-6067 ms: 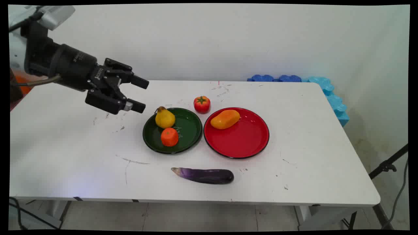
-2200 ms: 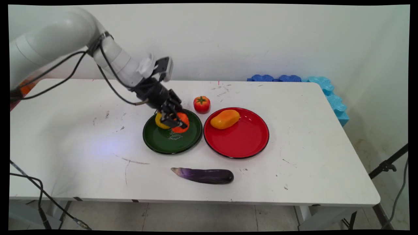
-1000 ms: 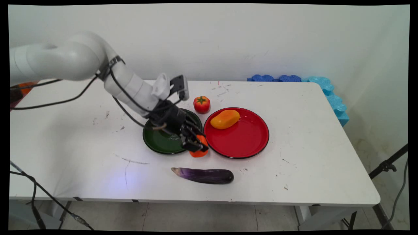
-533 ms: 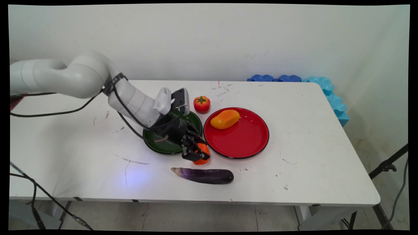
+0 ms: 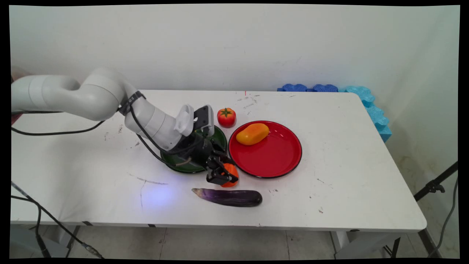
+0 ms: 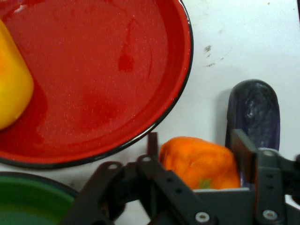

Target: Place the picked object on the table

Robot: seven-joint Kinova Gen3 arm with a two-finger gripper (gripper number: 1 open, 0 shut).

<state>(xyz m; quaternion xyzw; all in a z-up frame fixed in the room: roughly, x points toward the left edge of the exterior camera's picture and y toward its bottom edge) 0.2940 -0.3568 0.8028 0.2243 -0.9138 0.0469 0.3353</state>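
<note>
My gripper (image 5: pixel 224 176) is shut on an orange tangerine (image 5: pixel 231 173), low over the table between the green plate (image 5: pixel 216 135) and the purple eggplant (image 5: pixel 229 197). In the hand view the tangerine (image 6: pixel 199 161) sits between the two fingers (image 6: pixel 243 152), with the eggplant's tip (image 6: pixel 253 112) just beyond it and the red plate (image 6: pixel 108 84) ahead. A yellow-orange mango (image 5: pixel 252 133) lies on the red plate (image 5: pixel 273 157). My arm hides most of the green plate and the pear that lay on it.
A red tomato (image 5: pixel 226 117) stands on the table behind the two plates. Blue foam pieces (image 5: pixel 329 88) lie along the table's far right corner. A tripod leg (image 5: pixel 434 187) stands right of the table.
The gripper took the tangerine off the green plate and has carried it toward the table's near side, down beside the eggplant. The other fruit have stayed put.
</note>
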